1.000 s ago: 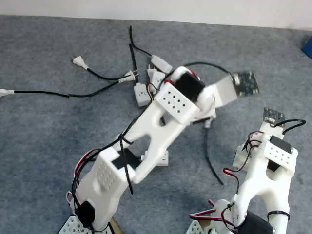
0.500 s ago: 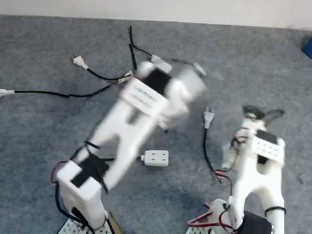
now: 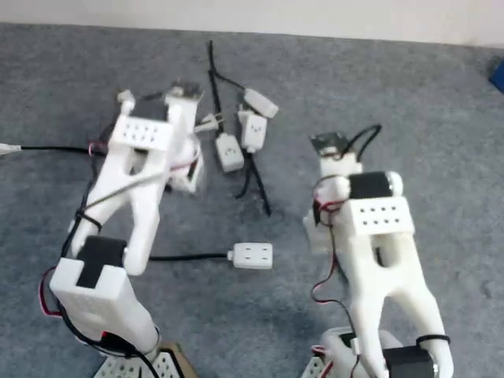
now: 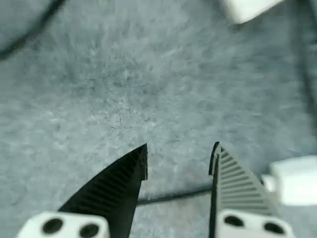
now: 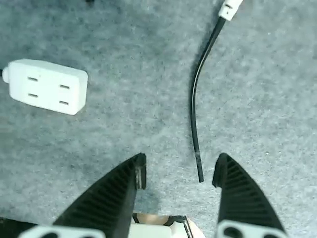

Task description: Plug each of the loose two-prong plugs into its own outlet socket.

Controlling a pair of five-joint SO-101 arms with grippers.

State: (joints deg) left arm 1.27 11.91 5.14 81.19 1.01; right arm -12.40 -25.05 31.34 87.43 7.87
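Note:
Three white outlet sockets (image 3: 229,151) (image 3: 253,130) (image 3: 261,102) lie clustered at the back middle of the grey carpet. A fourth socket (image 3: 252,255) (image 5: 47,86) lies nearer the front on a black cord. Loose white plugs lie at the back left (image 3: 126,98), beside the cluster (image 3: 209,122) and at the left edge (image 3: 6,148). Another plug (image 5: 230,9) on a short black cord (image 5: 197,104) lies ahead of my right gripper (image 5: 181,166), which is open and holds nothing. My left gripper (image 4: 178,153) hovers open over carpet, left of the cluster, with a thin cord (image 4: 173,197) under it.
Black cords (image 3: 252,177) trail from the socket cluster toward the middle and away to the left edge. A blue object (image 3: 498,75) sits at the right edge. A white body (image 4: 292,181) lies close beside my left gripper's pale finger.
The left arm has swung from the middle of the table to the back left, uncovering the sockets. The right arm has swung left over the short-cord plug.

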